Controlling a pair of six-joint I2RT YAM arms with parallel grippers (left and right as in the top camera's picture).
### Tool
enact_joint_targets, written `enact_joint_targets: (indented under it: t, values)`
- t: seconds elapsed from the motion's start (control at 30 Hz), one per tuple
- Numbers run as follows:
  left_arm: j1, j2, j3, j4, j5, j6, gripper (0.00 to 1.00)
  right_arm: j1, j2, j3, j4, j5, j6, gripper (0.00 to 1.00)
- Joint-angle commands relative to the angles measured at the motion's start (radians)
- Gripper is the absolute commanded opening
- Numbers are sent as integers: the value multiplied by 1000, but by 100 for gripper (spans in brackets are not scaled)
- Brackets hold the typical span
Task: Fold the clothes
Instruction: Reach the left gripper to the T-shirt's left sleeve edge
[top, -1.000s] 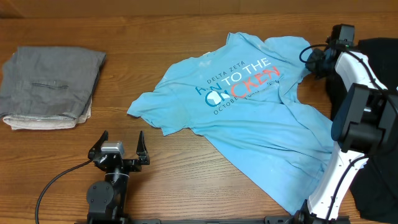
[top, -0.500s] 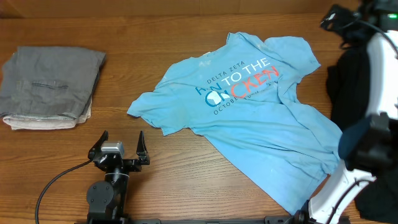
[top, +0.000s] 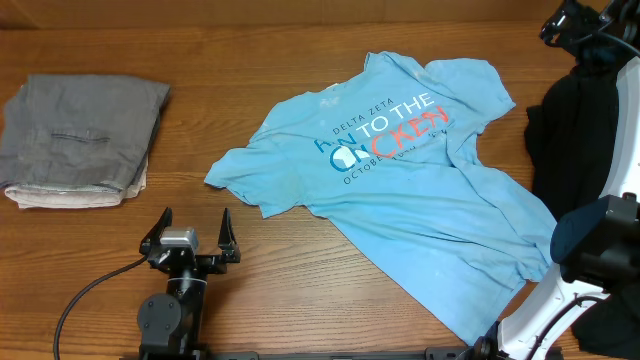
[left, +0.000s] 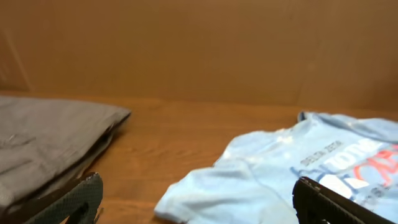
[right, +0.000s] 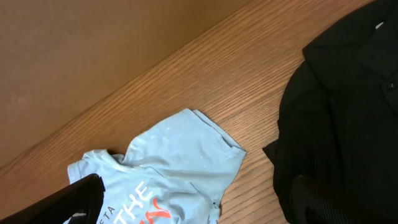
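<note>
The clothes include a light blue T-shirt (top: 400, 190) that lies spread out and slanted on the wooden table, its dark blue, white and orange-red lettering facing up. My left gripper (top: 196, 218) stands open near the front edge, a short way in front of the shirt's left sleeve (left: 205, 193), with nothing between its fingers. My right gripper (top: 563, 20) hangs open high over the back right corner, apart from the shirt. Below it the right wrist view shows the shirt's right sleeve (right: 186, 149) lying flat.
A folded grey garment (top: 85, 140) lies at the back left, also in the left wrist view (left: 43, 143). A black garment (top: 580, 130) is heaped at the right edge (right: 348, 93). My right arm's white base (top: 545, 300) stands front right. A brown wall (left: 199, 50) closes the back.
My right gripper was shut at the shirt's right sleeve; it has opened, let go and moved up and back to the far right corner. The left arm has not moved.
</note>
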Motion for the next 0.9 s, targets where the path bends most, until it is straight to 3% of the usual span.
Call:
enact_joint_targets:
  t: [0.0, 0.07, 0.17, 0.3, 0.4, 0.5, 0.53, 0.6, 0.73, 0.87]
  values:
    - [2, -10, 27, 29, 225, 23, 100, 3, 4, 2, 3, 5, 0, 100]
    - [2, -7, 113, -66, 278, 22, 100, 3, 4, 2, 3, 5, 0, 100]
    - [2, 37, 271, -219, 204, 40, 100, 3, 4, 2, 3, 5, 0, 100]
    - [2, 214, 538, -320, 195, 124, 100, 3, 4, 2, 3, 5, 0, 100]
    - [2, 434, 788, -437, 202, 128, 100, 3, 4, 2, 3, 5, 0, 100]
    - [2, 717, 1097, -650, 202, 169, 100, 3, 4, 2, 3, 5, 0, 100]
    - [2, 913, 1314, -807, 200, 180, 100, 3, 4, 2, 3, 5, 0, 100]
    - [-3, 1133, 1573, -991, 192, 180, 100, 3, 4, 2, 3, 5, 0, 100]
    - [-52, 1519, 2038, -1269, 186, 179, 100, 3, 4, 2, 3, 5, 0, 100]
    - [-113, 1806, 2324, -1316, 179, 179, 100, 3, 4, 2, 3, 5, 0, 100]
